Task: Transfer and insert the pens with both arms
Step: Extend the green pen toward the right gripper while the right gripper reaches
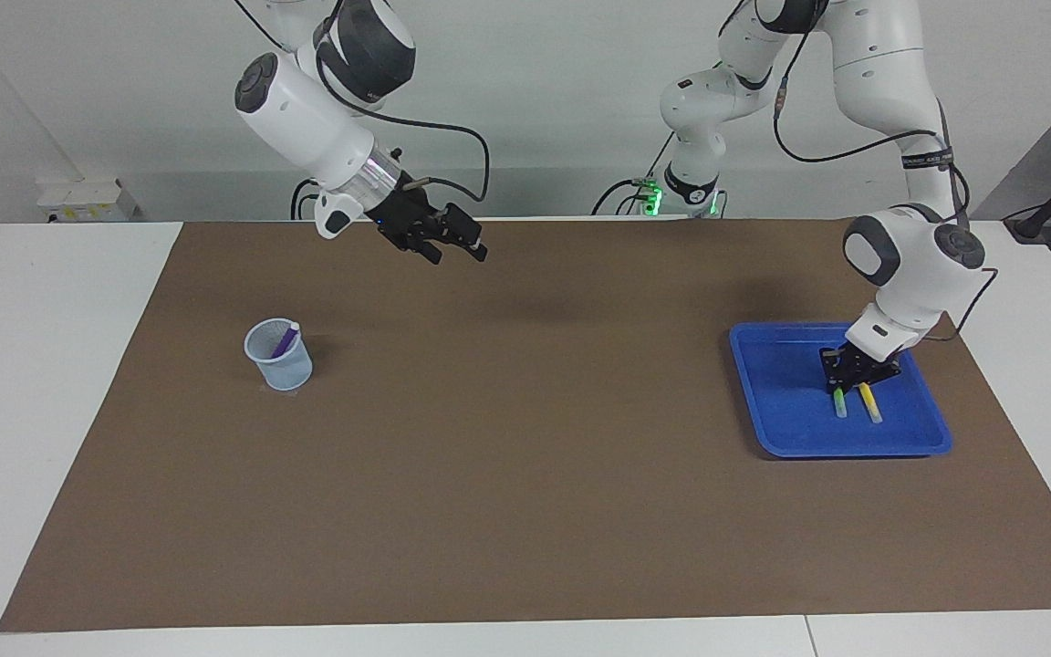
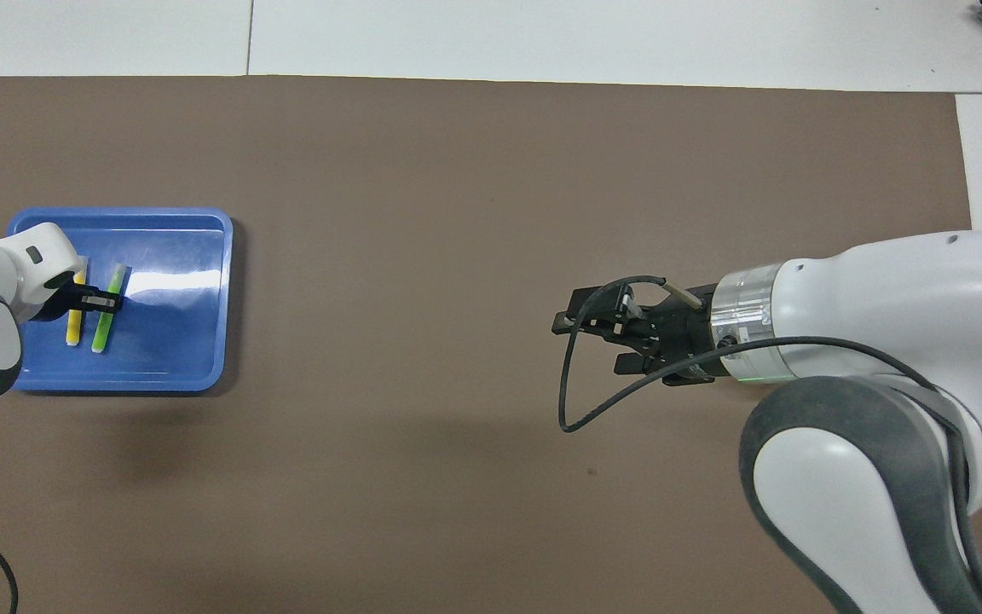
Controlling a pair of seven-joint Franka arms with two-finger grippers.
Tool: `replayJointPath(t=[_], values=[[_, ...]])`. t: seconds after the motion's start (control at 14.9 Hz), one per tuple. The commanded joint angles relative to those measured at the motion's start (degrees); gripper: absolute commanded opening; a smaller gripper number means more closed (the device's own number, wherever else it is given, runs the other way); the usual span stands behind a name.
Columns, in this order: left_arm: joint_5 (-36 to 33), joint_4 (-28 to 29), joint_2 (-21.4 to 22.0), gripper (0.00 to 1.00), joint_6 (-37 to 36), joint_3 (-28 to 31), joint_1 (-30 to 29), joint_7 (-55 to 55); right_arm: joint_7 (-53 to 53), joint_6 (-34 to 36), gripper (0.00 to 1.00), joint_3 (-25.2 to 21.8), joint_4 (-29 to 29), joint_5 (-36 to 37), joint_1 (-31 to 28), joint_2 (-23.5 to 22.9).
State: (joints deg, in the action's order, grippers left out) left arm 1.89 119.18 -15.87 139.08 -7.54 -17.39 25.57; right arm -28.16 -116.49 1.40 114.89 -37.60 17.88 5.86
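A green pen (image 1: 840, 403) (image 2: 101, 334) and a yellow pen (image 1: 870, 403) (image 2: 73, 328) lie side by side in the blue tray (image 1: 781, 438) (image 2: 201, 375) at the left arm's end of the table. My left gripper (image 1: 854, 376) (image 2: 109, 300) is down in the tray, shut on the green pen near its upper end. The purple pen (image 1: 286, 341) stands in a pale blue mesh cup (image 1: 279, 363) at the right arm's end. My right gripper (image 1: 457, 242) (image 2: 591, 341) hangs open and empty over the brown mat, toward the table's middle.
A brown mat (image 1: 525, 511) (image 2: 457, 170) covers most of the white table. A black cable loops from the right wrist (image 2: 576, 409). In the overhead view the right arm hides the cup.
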Motion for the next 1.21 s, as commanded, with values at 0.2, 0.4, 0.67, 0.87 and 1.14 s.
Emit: replayJointPath(t=[0.2, 0.4, 0.67, 0.87, 1.14], values=[[-0.7, -7.5, 0.8, 0.0, -13.9, -0.5, 1.9, -11.5, -1.1, -2.2, 1.0, -0.2, -0.3, -5.1, 2.1, -0.1], [0.3, -10.8, 2.9, 0.0, -22.2, -1.7, 3.1, -25.0, -1.1, -3.7, 1.0, -0.2, -0.3, -5.6, 2.2, -0.1], [7.8, -10.8, 7.2, 0.0, -26.5, -2.0, 6.9, -43.1, -1.5, -7.9, 1.0, 0.1, -0.3, -7.8, 2.2, -0.4], [13.8, -10.6, 10.4, 0.0, -29.4, -2.0, 9.4, -57.6, -5.5, -11.8, 1.0, 1.6, -0.3, -9.4, 2.2, -0.6], [20.1, -10.1, 13.7, 0.0, -31.7, -2.0, 13.9, -79.6, -8.5, -18.1, 1.0, 5.4, -0.3, -10.3, 2.2, -0.8]])
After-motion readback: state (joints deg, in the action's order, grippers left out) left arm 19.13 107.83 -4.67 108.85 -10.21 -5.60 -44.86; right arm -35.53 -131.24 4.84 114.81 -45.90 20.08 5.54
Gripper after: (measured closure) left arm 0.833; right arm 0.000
